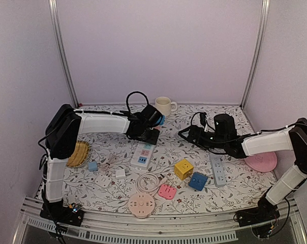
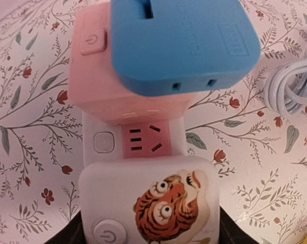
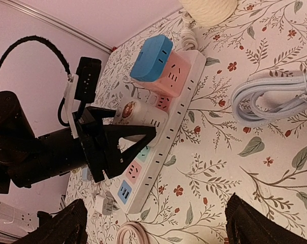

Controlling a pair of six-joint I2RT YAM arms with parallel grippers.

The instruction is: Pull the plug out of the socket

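Observation:
A white power strip [image 1: 142, 155] [image 2: 105, 142] [image 3: 181, 101] lies on the floral table and carries three cube plugs. The white plug with a tiger picture [image 2: 148, 203] [image 3: 143, 114] sits between the black fingers [image 2: 67, 236] of my left gripper [image 1: 149, 134], which press on both its sides. Beyond it stand a pink plug [image 2: 118, 86] [image 3: 174, 76] and a blue plug [image 2: 184, 46] [image 3: 151, 58]. My right gripper [image 1: 191, 133] [image 3: 158, 223] hovers open to the right of the strip, holding nothing.
A mug [image 1: 163, 105] stands at the back. A coiled white cable [image 2: 290, 91] [image 3: 275, 96] lies right of the strip. In front lie a yellow cube [image 1: 183, 169], a blue cube [image 1: 197, 181], a round pink socket [image 1: 141, 205] and a grey strip [image 1: 217, 169]. A pink plate [image 1: 261, 161] sits far right.

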